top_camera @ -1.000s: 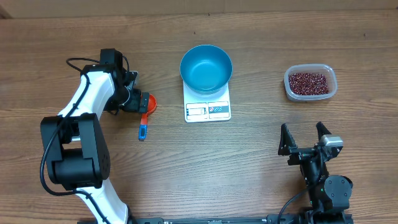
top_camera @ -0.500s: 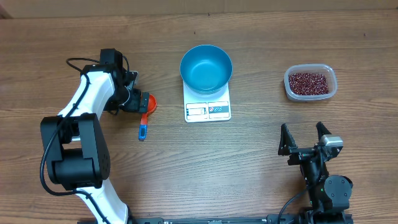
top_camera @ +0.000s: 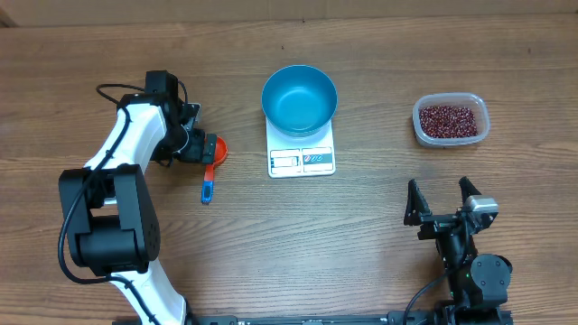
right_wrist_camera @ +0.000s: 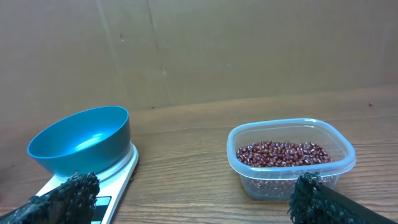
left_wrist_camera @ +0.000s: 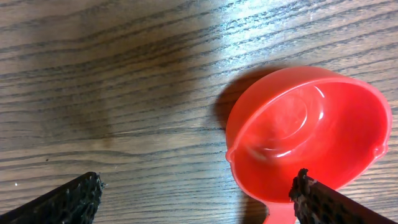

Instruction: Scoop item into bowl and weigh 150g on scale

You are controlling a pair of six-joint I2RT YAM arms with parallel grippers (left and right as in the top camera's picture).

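Wood-grain tabletop (top_camera: 361, 235) is meeting a cardboard wall (right_wrist_camera: 199, 43). Round, deep blue plastic bowl (top_camera: 299, 97) is sitting on the flat white scale (top_camera: 302, 155). Small maroon beans (top_camera: 449, 117) are filling a clear plastic tub (top_camera: 484, 132) to the scale's right. Left gripper (left_wrist_camera: 193, 202) and right gripper (top_camera: 441, 200) are gaping empty.

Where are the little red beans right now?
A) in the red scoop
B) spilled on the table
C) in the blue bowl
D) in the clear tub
D: the beans lie in the clear tub, while the blue bowl on the scale and the red scoop are both empty.
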